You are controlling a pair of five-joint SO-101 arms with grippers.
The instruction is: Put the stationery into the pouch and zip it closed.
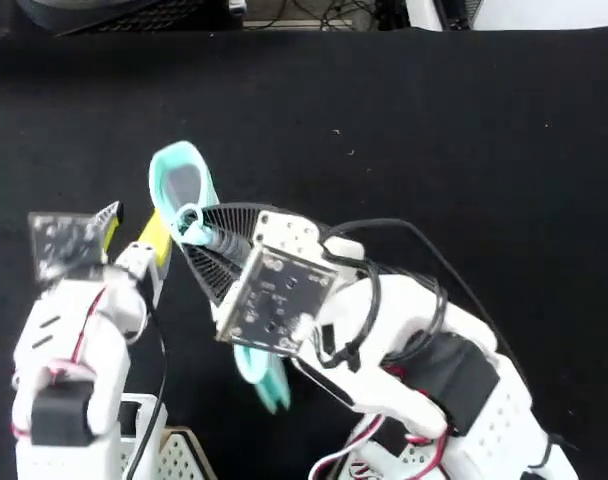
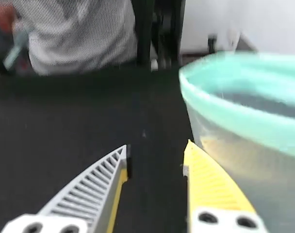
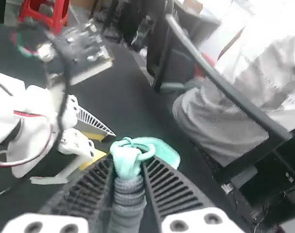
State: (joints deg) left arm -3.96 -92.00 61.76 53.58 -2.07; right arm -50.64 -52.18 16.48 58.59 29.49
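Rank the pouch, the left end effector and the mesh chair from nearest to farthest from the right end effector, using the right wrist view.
1. pouch, held in the right end effector.
2. left end effector, just beyond, beside the pouch.
3. mesh chair, far behind both.

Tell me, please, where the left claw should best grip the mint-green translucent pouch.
Likely the thick rim band of the mint-green translucent pouch, coming sideways: the open left claw stands right beside it, its yellow finger nearest the wall.

Pouch [image 1: 181, 185] in right gripper; left fingers [image 2: 210, 184] just beside, perhaps touching.
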